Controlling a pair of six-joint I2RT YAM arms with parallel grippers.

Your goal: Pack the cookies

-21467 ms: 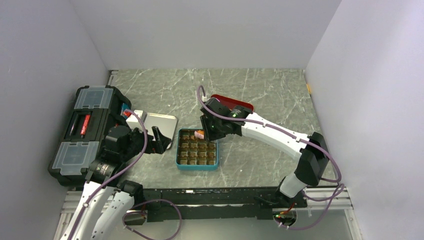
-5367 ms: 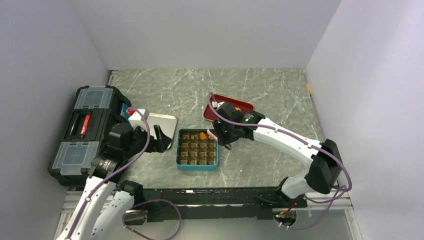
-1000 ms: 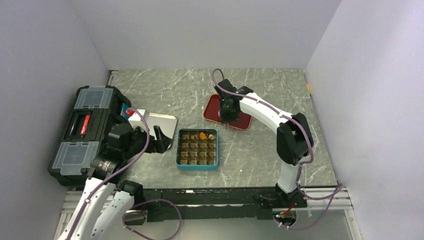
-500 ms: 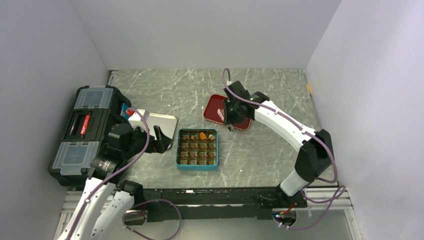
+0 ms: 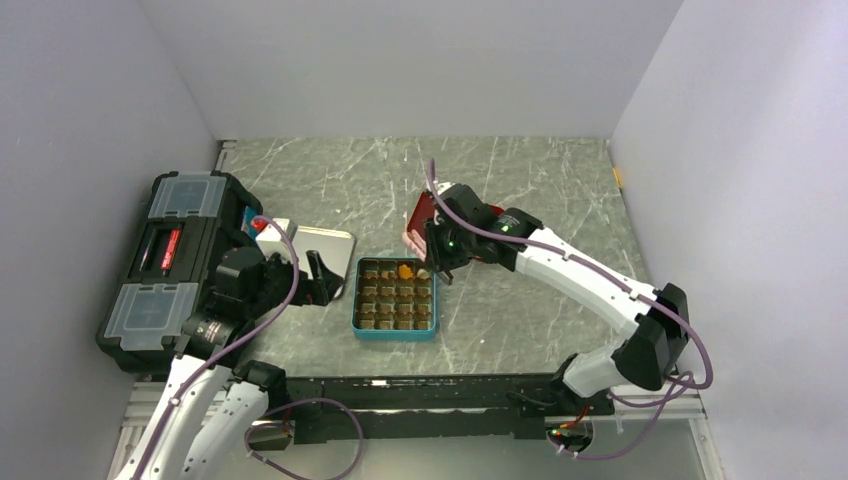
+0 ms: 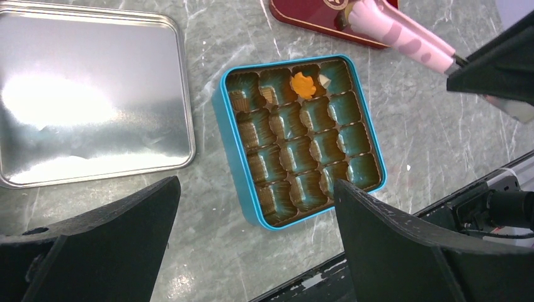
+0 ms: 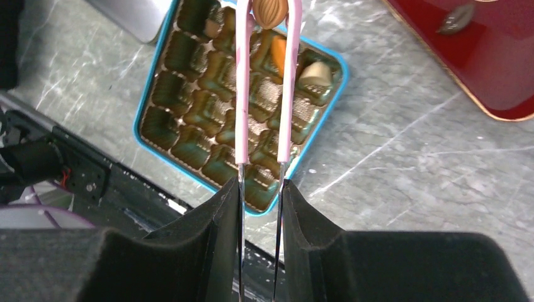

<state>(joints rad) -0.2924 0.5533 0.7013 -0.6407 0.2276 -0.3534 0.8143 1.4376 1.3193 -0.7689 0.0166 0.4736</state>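
The teal tin (image 5: 355, 300) with brown compartments lies at mid-table; it also shows in the left wrist view (image 6: 217, 119) and the right wrist view (image 7: 143, 107). In its far row lie an orange flower cookie (image 7: 279, 55) and a pale cream lump (image 7: 316, 73), both also in the left wrist view (image 6: 303, 85) (image 6: 325, 80). My right gripper (image 7: 261, 189) is shut on pink tongs (image 7: 242, 94). The tongs pinch a brown oval cookie (image 7: 271, 12) just beyond the tin's far edge. My left gripper (image 6: 255, 185) is open and empty, left of the tin (image 5: 318, 280).
A red tray (image 7: 497, 63) with a dark piece (image 7: 454, 20) lies just beyond the tin (image 5: 418, 212). The silver lid (image 5: 310, 245) lies left of the tin. A black toolbox (image 5: 170, 260) stands at the left wall.
My right arm has swung from the red tray back to the tin, with a brown cookie now in the tongs. The left arm has not moved.
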